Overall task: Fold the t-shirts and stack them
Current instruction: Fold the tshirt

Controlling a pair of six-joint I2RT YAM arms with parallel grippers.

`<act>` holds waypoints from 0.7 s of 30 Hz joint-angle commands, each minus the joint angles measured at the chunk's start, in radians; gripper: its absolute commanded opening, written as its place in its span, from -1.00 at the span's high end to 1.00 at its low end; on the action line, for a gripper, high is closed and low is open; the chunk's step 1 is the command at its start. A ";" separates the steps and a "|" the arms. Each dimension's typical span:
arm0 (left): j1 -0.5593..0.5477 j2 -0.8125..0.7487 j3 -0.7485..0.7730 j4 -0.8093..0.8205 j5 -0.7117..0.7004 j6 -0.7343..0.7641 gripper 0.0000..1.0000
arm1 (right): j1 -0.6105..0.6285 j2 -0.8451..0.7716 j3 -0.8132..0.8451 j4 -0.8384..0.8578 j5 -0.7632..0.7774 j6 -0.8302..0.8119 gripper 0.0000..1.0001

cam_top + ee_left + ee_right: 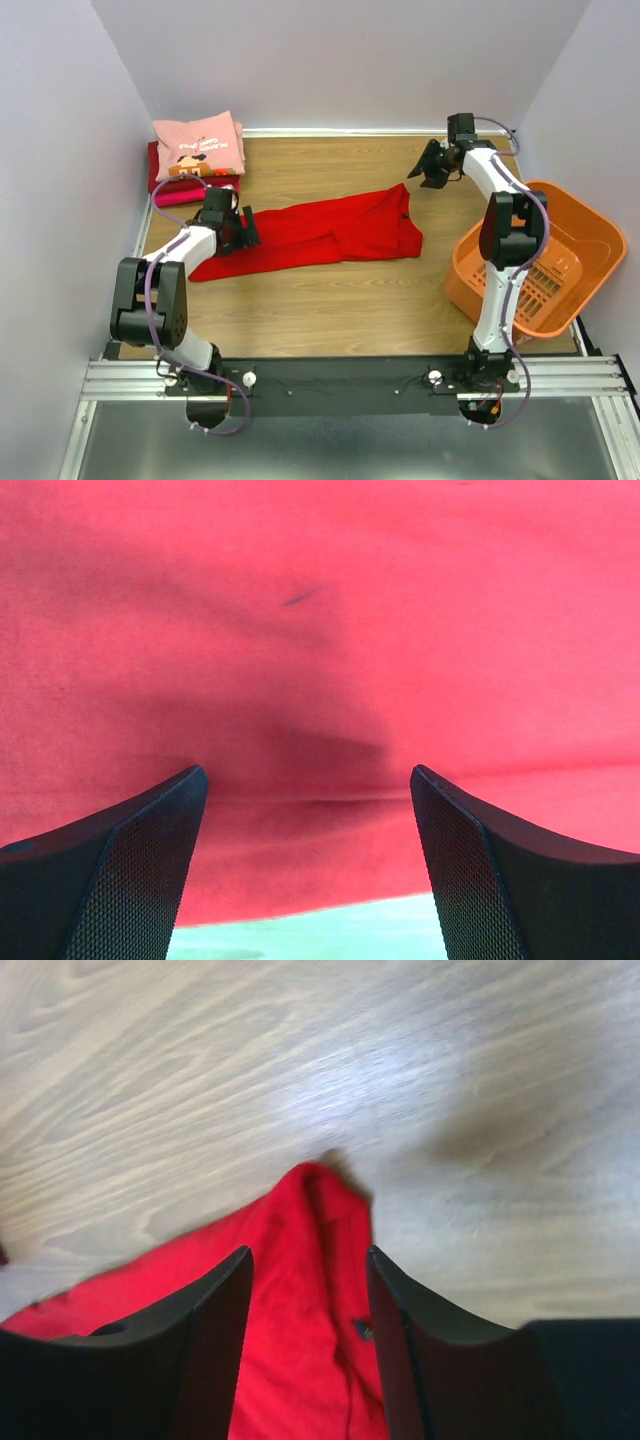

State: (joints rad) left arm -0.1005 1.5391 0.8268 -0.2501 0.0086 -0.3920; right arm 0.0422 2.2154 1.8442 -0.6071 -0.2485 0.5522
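Wooden desk [330, 310] carried the bright red tee [320, 232] spread across its middle. Elbow bent, the left pincer [246, 230] crouched over its nine-o'clock end, fingers apart. The right pincer [425, 172], arm stretched far, hovered likewise spread above its one-o'clock corner.

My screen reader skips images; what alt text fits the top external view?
A bright red t-shirt lies spread on the table between two arms, left pincer at its left end, right pincer near its far right corner. Folded shirts are stacked far left; an orange basket sits right.
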 commanded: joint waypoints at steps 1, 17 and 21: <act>-0.007 -0.062 0.075 -0.084 0.044 -0.013 -0.80 | 0.028 -0.118 -0.042 -0.006 0.020 -0.034 -0.15; -0.034 -0.002 0.058 0.015 -0.001 -0.068 -0.79 | 0.341 -0.172 -0.235 -0.029 0.083 -0.003 -0.23; -0.051 0.027 0.015 0.038 -0.051 -0.131 -0.79 | 0.351 -0.157 -0.292 -0.031 0.089 0.006 -0.23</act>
State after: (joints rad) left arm -0.1356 1.5421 0.8726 -0.2474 0.0105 -0.4557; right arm 0.4019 2.0277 1.5948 -0.6167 -0.1993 0.5468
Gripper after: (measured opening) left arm 0.899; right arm 0.615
